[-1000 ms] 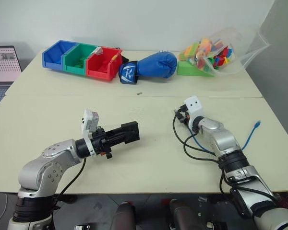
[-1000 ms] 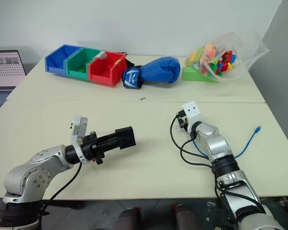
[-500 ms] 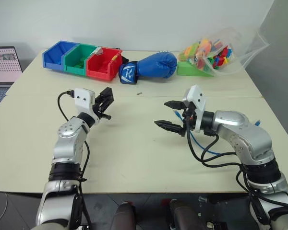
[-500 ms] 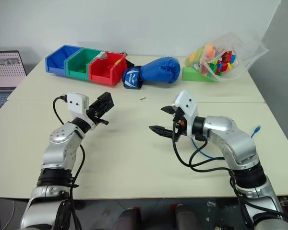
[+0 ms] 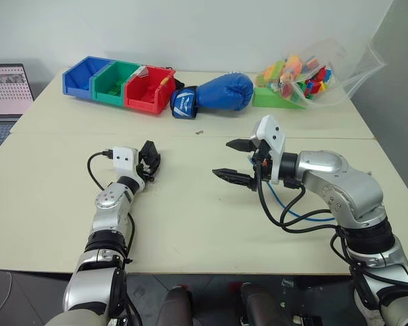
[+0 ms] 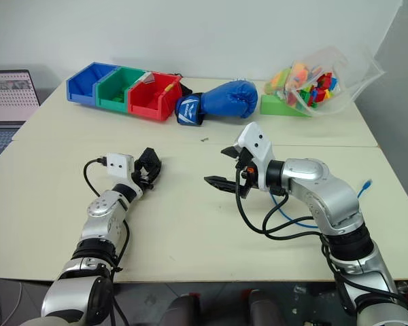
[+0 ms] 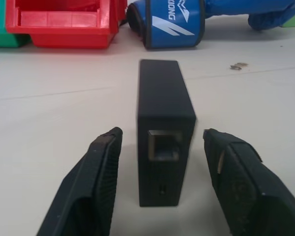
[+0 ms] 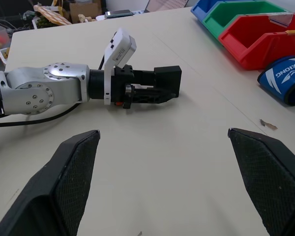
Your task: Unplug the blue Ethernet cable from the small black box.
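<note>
Now, in the left eye view, the left gripper (image 5: 149, 153) sits left of centre, low on the cream table (image 5: 190, 224). A second ago it hung lower in the frame, shut on the small black box (image 7: 163, 137); since then it has moved up the frame and its fingers have parted. The right gripper (image 5: 234, 160), a second ago low at the right with its fingers hidden behind the wrist, has swung to the middle of the frame, its two black fingers spread wide and holding nothing. Behind that arm, lower right, one thin bright blue Ethernet cable (image 5: 296, 216) loops on the table among thicker black wires. Along the top stand three plastic bins, blue (image 5: 81, 77), green (image 5: 112, 83) and red (image 5: 148, 89), then one padded blue boxing glove (image 5: 214, 94) and a clear bag of coloured blocks (image 5: 306, 75).

Next, the right eye view shows the same layout, with the cable's pale plug (image 6: 367, 183) lying at the right edge of the table, apart from the box.

Then, in the left wrist view, the matte, squarish box stands on the table at centre, between the two textured black fingers (image 7: 96, 187) with a gap on each side; its square port faces the camera, empty.

Lastly, in the right wrist view, two ridged fingers (image 8: 73, 167) stand far apart at the lower corners, and the left arm lies across the upper left with the box at its fingertips.
</note>
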Motion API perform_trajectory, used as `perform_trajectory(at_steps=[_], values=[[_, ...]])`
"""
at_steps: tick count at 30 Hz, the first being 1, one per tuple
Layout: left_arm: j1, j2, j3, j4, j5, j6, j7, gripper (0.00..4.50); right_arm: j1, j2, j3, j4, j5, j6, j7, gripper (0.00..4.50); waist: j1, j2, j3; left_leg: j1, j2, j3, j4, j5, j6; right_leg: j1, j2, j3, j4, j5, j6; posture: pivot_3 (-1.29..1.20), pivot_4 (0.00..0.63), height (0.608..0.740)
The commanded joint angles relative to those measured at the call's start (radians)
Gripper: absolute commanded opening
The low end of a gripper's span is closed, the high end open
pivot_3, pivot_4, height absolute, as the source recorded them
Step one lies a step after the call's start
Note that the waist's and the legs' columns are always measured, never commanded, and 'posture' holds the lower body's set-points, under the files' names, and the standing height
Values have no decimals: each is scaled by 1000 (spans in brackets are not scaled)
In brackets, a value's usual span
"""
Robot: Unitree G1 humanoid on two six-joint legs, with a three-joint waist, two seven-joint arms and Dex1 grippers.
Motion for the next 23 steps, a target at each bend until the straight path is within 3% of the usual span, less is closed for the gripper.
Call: perform_trajectory(at_steps=[1,4,9,17,23], values=[[134,42,3,-268,-14,156,5,3817,26,-9,-13,-68,4,13,-17,4451,-2,0,0,0,0,0,0,0,0,0,0,0,0,0,0,0,150,740],[270,105,21,-538,-59,324,-24,3817,85,-27,-38,-94,8,24,-34,4451,-11,0,0,1,1,0,-1,0,0,0,0,1,1,0,0,0,150,740],[396,266,88,-796,-114,555,-75,3817,166,-76,-110,-110,26,27,-37,4451,-13,-1,0,1,1,-2,-1,0,0,0,0,3,2,-3,4,0,150,740],[443,496,256,-916,-246,704,-249,3817,218,-187,-238,-68,52,41,-15,4451,-15,-1,0,3,1,-1,-1,0,0,1,0,2,1,-3,4,0,150,740],[422,516,281,-944,-289,742,-276,3817,235,-210,-269,-52,56,42,-18,4451,-17,-1,0,3,1,0,-1,0,0,1,-1,3,0,-3,4,0,150,740]])
